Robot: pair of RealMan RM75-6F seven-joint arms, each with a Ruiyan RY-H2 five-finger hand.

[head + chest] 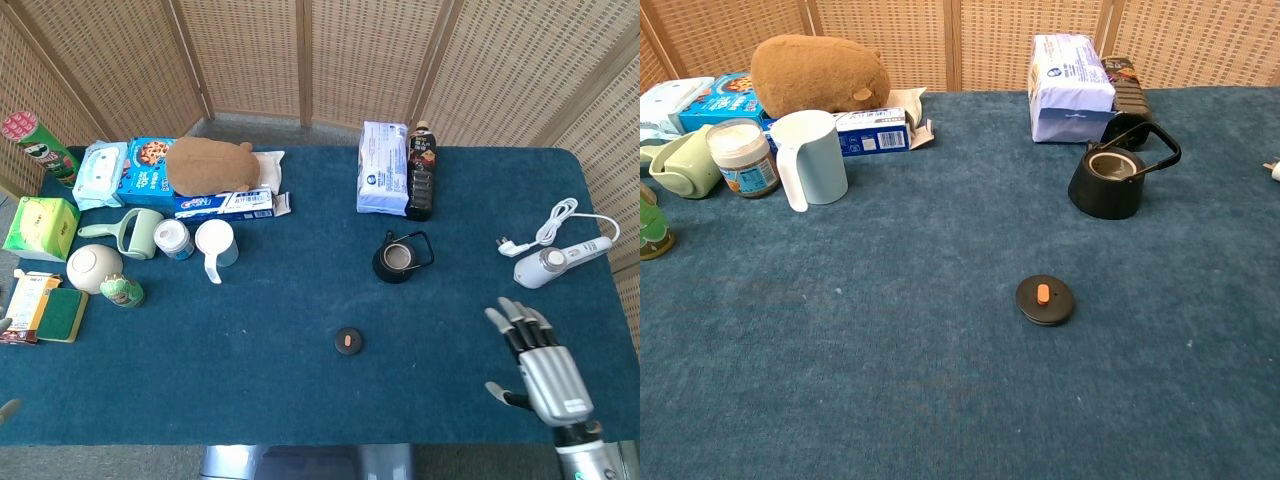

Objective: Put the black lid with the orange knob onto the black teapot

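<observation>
The black lid with the orange knob [348,341] [1045,299] lies flat on the blue cloth near the table's middle front. The black teapot [397,259] [1110,181] stands uncovered behind it and a little to the right, its handle raised. My right hand [537,364] hovers over the front right of the table, fingers spread apart and holding nothing, well to the right of the lid. It shows only in the head view. My left hand is out of both views but for its fingertips at the left edge of the head view.
A white tissue pack [383,168] and a dark bottle [421,171] stand behind the teapot. A white corded device [556,259] lies at the right edge. Cup [215,243], jar [172,239], plush toy [212,164] and boxes crowd the left side.
</observation>
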